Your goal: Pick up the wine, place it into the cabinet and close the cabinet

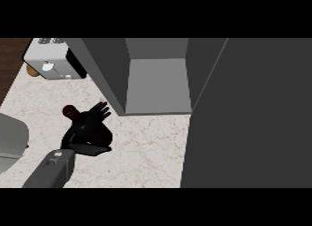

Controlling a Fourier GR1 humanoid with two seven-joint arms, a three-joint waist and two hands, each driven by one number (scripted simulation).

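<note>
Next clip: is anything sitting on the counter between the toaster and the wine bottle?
No. In the head view, the stretch of counter between the toaster and the wine bottle is bare.

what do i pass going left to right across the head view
grey object at the left edge -> toaster -> left hand -> open cabinet -> cabinet door. The wine overlaps the hand, so it is left out of the order.
</note>
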